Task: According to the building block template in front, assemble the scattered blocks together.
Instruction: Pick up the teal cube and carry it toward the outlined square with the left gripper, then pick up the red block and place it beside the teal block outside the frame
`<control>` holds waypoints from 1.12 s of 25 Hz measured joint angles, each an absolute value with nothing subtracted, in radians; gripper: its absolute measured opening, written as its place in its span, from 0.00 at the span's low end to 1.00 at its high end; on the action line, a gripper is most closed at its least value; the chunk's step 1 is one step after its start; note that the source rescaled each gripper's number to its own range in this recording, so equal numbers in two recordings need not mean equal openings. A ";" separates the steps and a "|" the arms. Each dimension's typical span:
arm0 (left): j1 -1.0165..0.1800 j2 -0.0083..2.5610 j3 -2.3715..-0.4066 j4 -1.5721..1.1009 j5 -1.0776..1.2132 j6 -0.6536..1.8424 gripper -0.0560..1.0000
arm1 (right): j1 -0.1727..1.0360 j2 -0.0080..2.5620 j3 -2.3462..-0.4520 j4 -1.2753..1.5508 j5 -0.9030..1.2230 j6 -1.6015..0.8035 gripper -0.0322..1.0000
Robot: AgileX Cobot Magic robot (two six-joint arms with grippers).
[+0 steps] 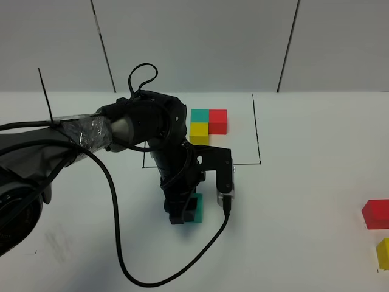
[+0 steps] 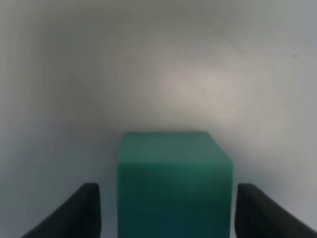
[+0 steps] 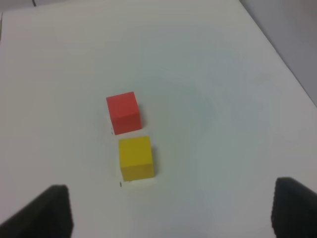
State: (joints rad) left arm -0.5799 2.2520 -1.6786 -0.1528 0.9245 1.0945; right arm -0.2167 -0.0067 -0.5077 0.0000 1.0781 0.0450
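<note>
The building block template [image 1: 208,123] is a teal, red and yellow trio inside a thin black outline [image 1: 256,131] at the back of the table. Of the scattered blocks, the teal cube [image 1: 196,210] [image 2: 174,183] rests on the table in front of the outline. My left gripper [image 1: 187,212] [image 2: 167,191] straddles it, open, with a gap showing on each side between the cube and the dark fingers [image 2: 74,213]. The red cube [image 1: 376,214] [image 3: 123,112] and yellow cube [image 1: 383,253] [image 3: 135,157] lie close together at the far right edge. My right gripper [image 3: 171,186] hovers open above them.
The left arm and its black cable [image 1: 121,255] cross the left half of the table and hide the outline's left part. The white table [image 1: 304,201] lies bare between the teal cube and the two right-hand cubes.
</note>
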 joint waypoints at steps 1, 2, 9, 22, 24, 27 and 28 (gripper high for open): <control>-0.580 2.249 -1.679 -0.153 0.923 1.082 0.56 | -0.217 -0.007 -0.508 0.000 1.078 0.045 0.68; -0.580 2.244 -1.679 -0.153 0.923 1.070 0.62 | -0.217 -0.007 -0.508 0.000 1.078 0.045 0.68; -0.580 2.098 -1.679 -0.152 0.925 0.977 0.89 | -0.217 -0.007 -0.508 0.000 1.078 0.045 0.68; -0.580 1.730 -1.679 0.260 1.029 0.142 1.00 | -0.217 -0.007 -0.508 0.000 1.078 0.045 0.68; -0.580 1.688 -1.679 0.380 1.125 0.030 1.00 | -0.217 -0.007 -0.508 0.000 1.078 0.045 0.68; -0.580 1.630 -1.679 0.551 1.193 -0.068 0.99 | -0.217 -0.007 -0.508 0.000 1.078 0.045 0.68; -0.580 1.606 -1.673 0.587 1.193 -0.100 0.99 | -0.217 -0.007 -0.508 0.000 1.078 0.045 0.68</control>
